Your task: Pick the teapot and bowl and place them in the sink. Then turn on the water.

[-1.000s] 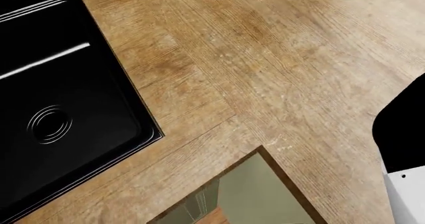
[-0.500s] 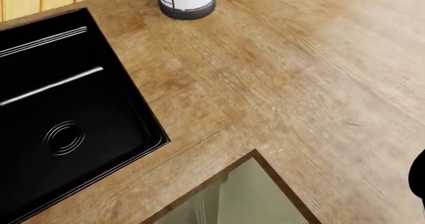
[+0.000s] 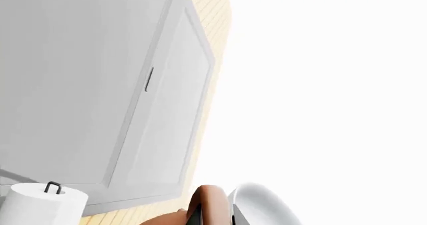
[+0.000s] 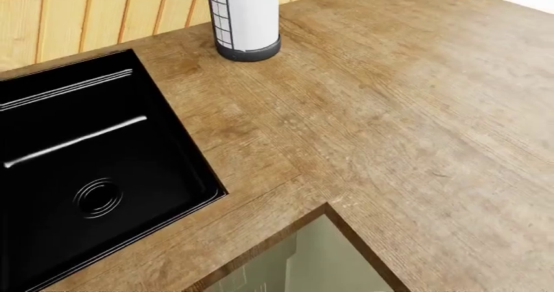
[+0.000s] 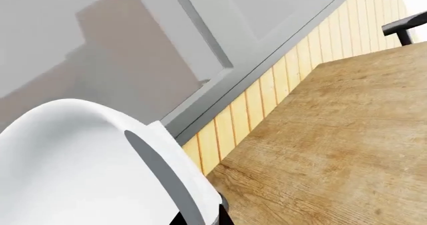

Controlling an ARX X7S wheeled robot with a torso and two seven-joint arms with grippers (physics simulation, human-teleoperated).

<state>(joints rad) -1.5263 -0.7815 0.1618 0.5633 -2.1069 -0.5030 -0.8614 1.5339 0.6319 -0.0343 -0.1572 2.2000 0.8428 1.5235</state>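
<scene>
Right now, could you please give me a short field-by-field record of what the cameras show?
sink: glossy black basin at the head view's left, ringed drain visible, nothing in it
water: none seen
counter: wooden worktop, L-shaped around a gap
canister: white cylinder with a dark base behind the sink's corner
teapot: not clearly in view
bowl: not clearly in view
grippers: not in view

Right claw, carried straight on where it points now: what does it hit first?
Likely the back wall: the right wrist view faces yellow slat panelling beneath grey cabinets, above the wooden counter. Nothing nearer in line; depth unclear.
</scene>
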